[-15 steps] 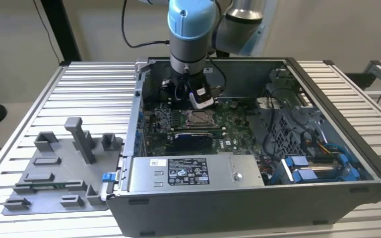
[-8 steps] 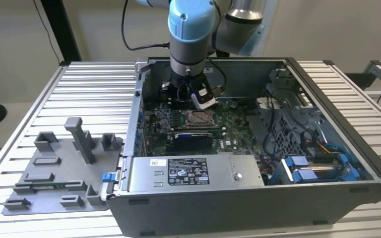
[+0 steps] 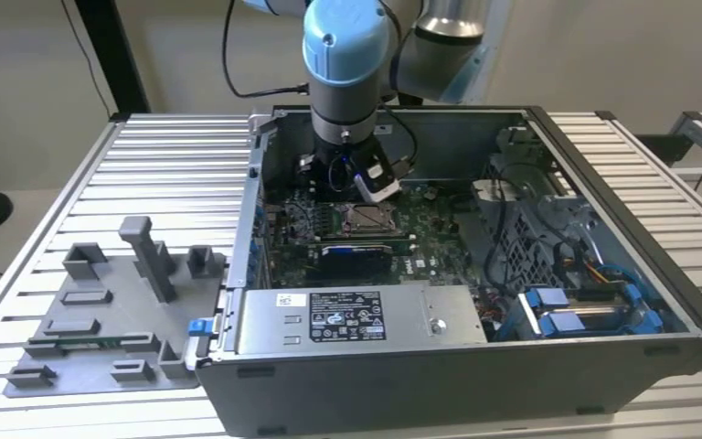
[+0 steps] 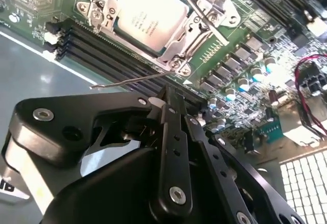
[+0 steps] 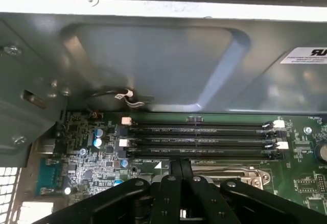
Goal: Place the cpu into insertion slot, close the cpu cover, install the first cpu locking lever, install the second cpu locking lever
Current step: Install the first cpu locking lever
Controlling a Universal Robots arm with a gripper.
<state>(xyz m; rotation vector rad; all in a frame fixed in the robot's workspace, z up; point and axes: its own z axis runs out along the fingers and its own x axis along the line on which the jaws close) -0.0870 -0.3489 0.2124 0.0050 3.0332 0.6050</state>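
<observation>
Grey moulded plastic fixture (image 3: 107, 311), one in number, is seen at the exterior view's left on the slatted aluminium desk (image 3: 168, 165). To its right the open grey steel computer case (image 3: 449, 389) is shown, entered from above by the single blue-and-silver robot arm (image 3: 348, 55). Beneath the arm, the small square insertion slot with silvery rim (image 3: 364, 218) is set in the green circuit board (image 4: 236, 27).

In the second wrist view the flat, square, silvery-tan cpu (image 4: 148, 17) is seen seated in that slot. The thin silvery metal cpu cover (image 4: 191, 38) is judged to be folded down around it. Two thin steel wire locking levers are counted: one (image 4: 204, 10) is laid across the cover's edge, and the other (image 4: 127, 83) stands free just beside the black tool (image 4: 169, 92). The tool's fingers are drawn together with nothing between them.

The step in hand is judged to be the seating of the free lever. It is best done with the closed tip set on the lever's bent handle, which is pressed down and then tucked sideways under its catch. Force is to be kept off the cover and off the long black memory slots (image 5: 199, 142), of which four are counted on the cpu's back-wall side and more lie on its other side, so far as can be told.
</observation>
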